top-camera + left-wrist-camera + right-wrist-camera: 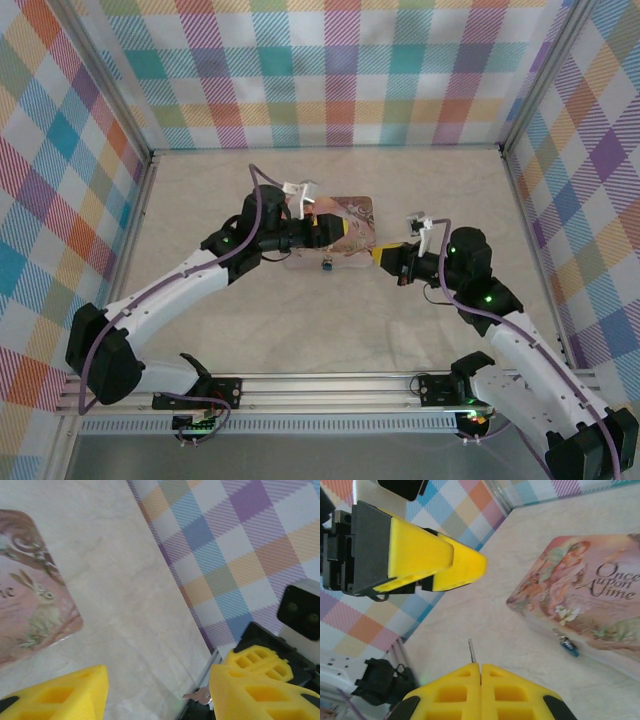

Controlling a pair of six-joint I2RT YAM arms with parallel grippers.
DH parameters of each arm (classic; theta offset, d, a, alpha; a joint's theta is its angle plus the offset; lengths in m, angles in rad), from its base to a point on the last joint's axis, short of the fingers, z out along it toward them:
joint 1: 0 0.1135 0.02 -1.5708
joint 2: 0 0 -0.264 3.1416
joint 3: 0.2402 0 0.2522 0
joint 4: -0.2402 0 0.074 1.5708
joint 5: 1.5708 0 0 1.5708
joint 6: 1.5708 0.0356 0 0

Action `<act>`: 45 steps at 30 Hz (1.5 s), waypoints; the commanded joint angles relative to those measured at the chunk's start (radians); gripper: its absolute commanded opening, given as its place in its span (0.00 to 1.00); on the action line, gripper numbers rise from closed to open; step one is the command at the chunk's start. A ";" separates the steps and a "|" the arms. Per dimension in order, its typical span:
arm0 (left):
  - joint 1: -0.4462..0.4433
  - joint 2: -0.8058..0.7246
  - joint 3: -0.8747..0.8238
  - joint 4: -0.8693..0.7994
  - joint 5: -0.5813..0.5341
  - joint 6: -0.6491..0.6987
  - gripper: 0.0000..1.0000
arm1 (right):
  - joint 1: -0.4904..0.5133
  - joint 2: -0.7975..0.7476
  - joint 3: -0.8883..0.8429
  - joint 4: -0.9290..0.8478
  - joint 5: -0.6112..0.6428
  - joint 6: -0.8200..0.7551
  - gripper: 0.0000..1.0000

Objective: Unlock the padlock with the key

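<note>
Padlock (568, 646) on tin (590, 595), key (471, 651) in right pincer (480, 667)

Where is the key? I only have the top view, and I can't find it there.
Observer: In the right wrist view, the key sticks out of the shut right gripper.
Operator: Is the left gripper holding anything?
Observer: No. The left wrist view shows the left gripper wide open, gripping nothing.
Operator: Is the key lined up with the padlock?
Observer: It doesn't look so. In the right wrist view, the padlock hangs from the clasp on the tin's side, off to the right of where the key points.
</note>
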 commanded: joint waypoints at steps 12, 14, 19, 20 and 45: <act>0.049 -0.003 0.038 -0.118 -0.118 -0.151 0.65 | 0.170 0.180 0.251 -0.143 0.660 -0.406 0.00; 0.056 0.013 0.079 -0.149 -0.117 -0.172 0.65 | 0.217 0.212 0.283 -0.111 0.759 -0.485 0.00; 0.065 0.036 0.159 -0.172 -0.088 -0.208 0.66 | 0.282 0.252 0.297 0.081 0.880 -0.709 0.00; 0.068 0.038 0.173 -0.174 -0.084 -0.211 0.66 | 0.289 0.254 0.293 0.131 0.892 -0.752 0.00; 0.040 0.181 0.494 -0.042 0.080 -0.393 0.70 | 0.415 0.292 0.263 0.539 0.932 -1.190 0.00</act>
